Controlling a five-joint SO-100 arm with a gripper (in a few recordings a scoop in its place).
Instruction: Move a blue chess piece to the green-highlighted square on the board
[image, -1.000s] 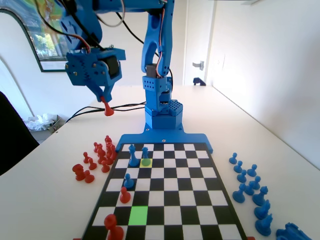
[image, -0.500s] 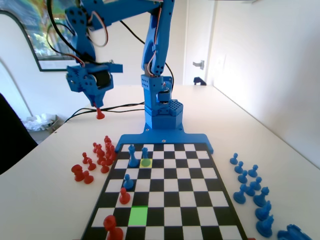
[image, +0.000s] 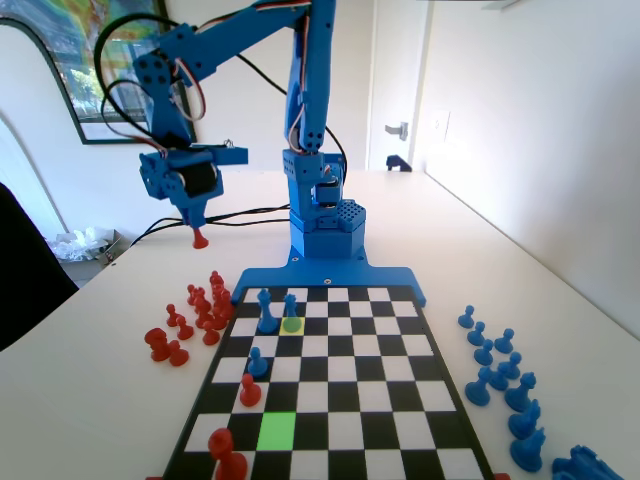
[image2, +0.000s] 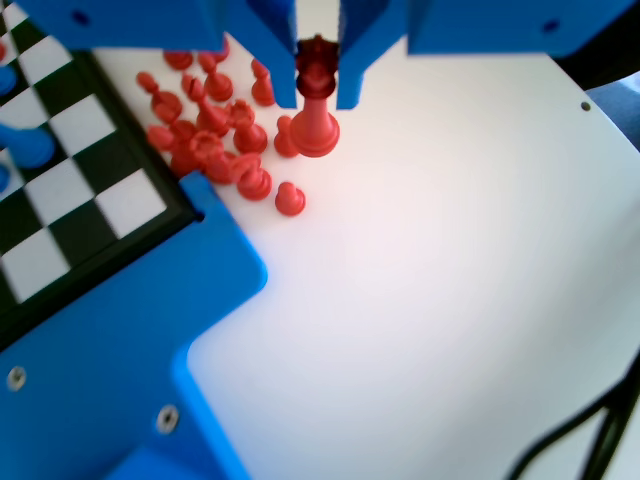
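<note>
Red tall piece (image2: 315, 110) clamped in gripper (image: 199, 226) | red heap (image: 205, 305) lay below it | board (image: 340, 400) sat to its right, fixed view.

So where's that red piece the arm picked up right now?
The red piece hangs pinched in the gripper, up in the air left of the board in the fixed view, behind the heap of red pieces on the table.

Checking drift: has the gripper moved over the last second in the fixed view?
Yes. The gripper, shut on a red piece, moved slightly left and farther back, away from the board and out past the red pile.
</note>
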